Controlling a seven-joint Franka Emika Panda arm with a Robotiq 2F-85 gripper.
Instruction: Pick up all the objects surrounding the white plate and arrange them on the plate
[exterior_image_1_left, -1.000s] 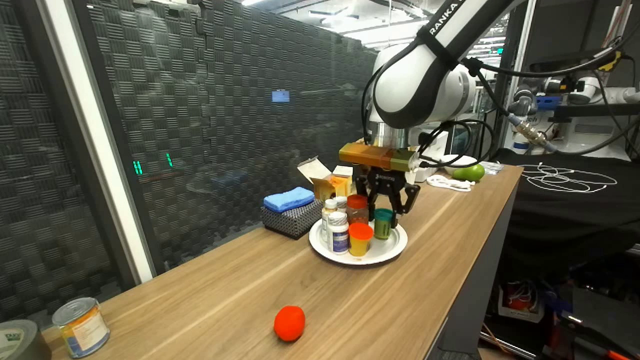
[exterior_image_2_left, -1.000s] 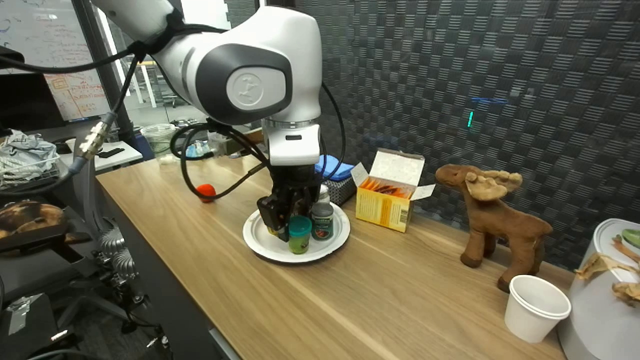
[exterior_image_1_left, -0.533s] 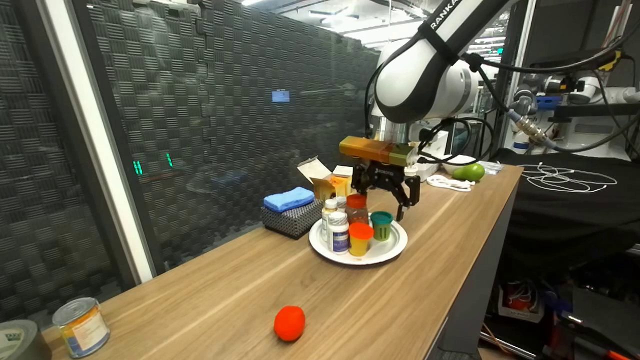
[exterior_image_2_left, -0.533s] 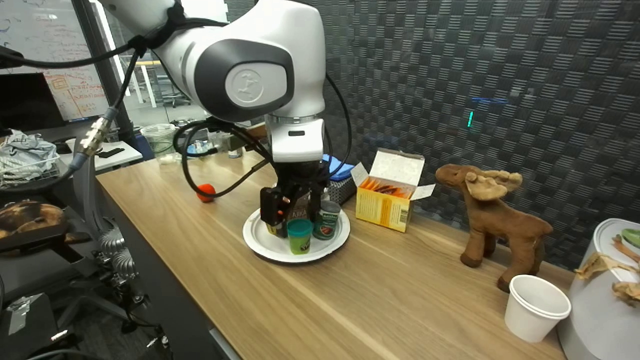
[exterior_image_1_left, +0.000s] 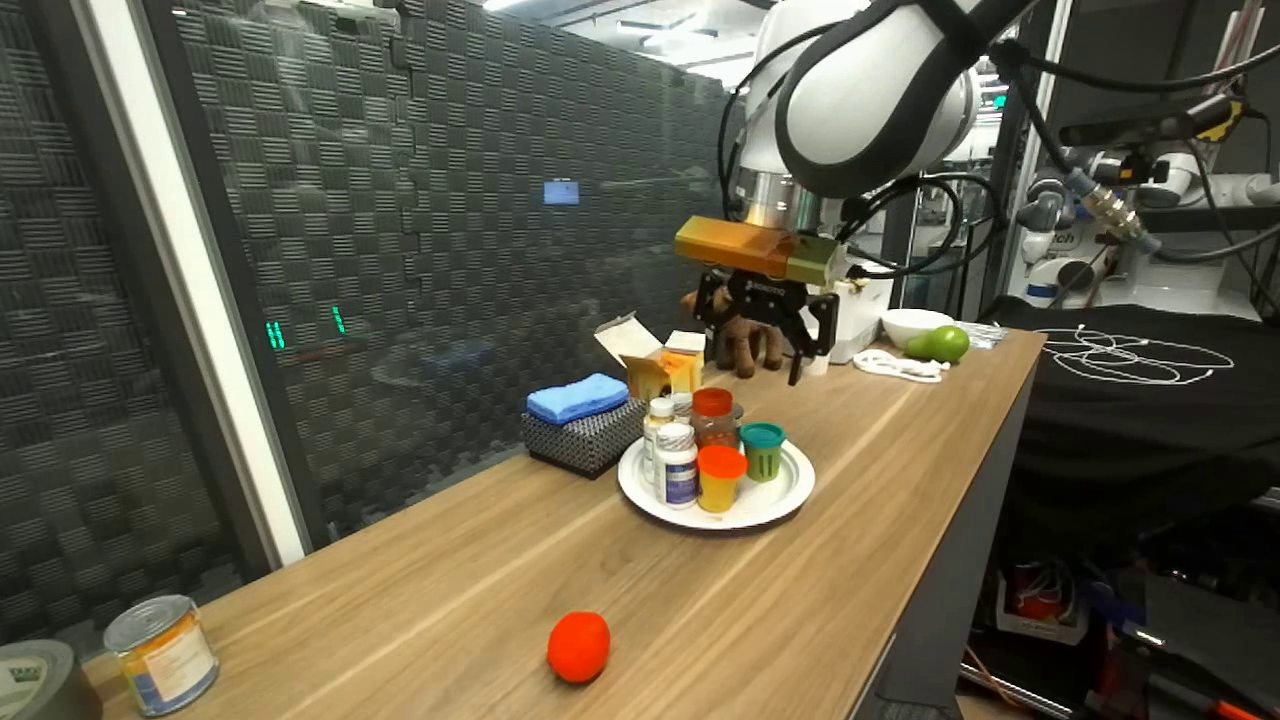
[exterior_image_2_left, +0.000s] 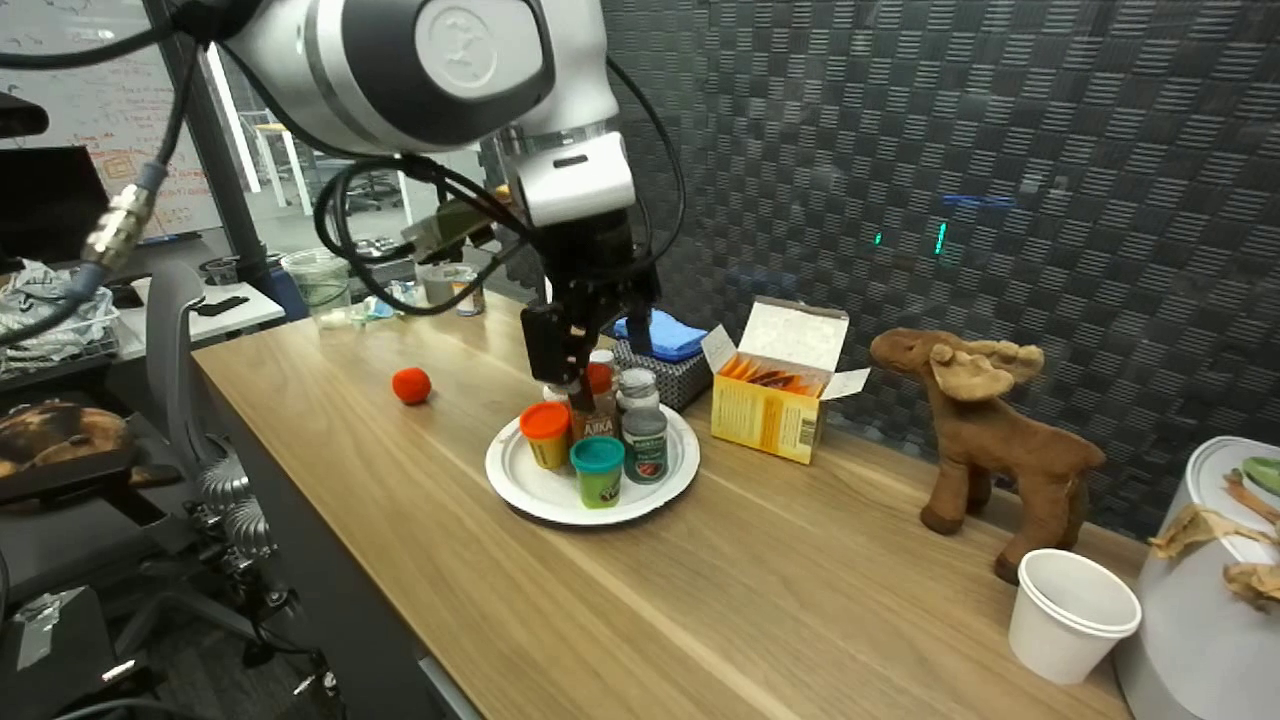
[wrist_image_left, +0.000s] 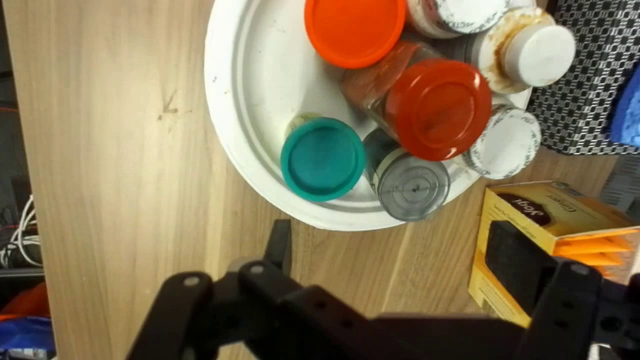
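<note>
The white plate (exterior_image_1_left: 790, 482) carries a teal cup (wrist_image_left: 323, 159), an orange-lidded cup (exterior_image_1_left: 720, 485), a red-capped sauce bottle (wrist_image_left: 440, 110), a dark green can (exterior_image_2_left: 645, 455) and several white bottles (exterior_image_1_left: 676, 475), all upright and close together. Apart from them, the red ball-like fruit (exterior_image_1_left: 578, 647) lies on the bare table, also seen in an exterior view as a small red ball (exterior_image_2_left: 411, 385). My gripper (wrist_image_left: 393, 232) hangs above and beyond the plate, jaws wide apart with nothing between them. In an exterior view the gripper (exterior_image_2_left: 600, 365) hides parts of the bottles behind it.
Beside the plate stand a yellow tea box (exterior_image_2_left: 768, 415) and a patterned box with a blue cloth (exterior_image_1_left: 578, 398) on top. A brown moose toy (exterior_image_2_left: 1000, 450) and white paper cups (exterior_image_2_left: 1065, 620) stand farther along. A tin can (exterior_image_1_left: 163, 655) sits at the table's opposite end.
My gripper has let go of the teal cup, opened wide and risen away from the plate. The cup stays there. The dark green can, tilted half a second ago, is upright.
</note>
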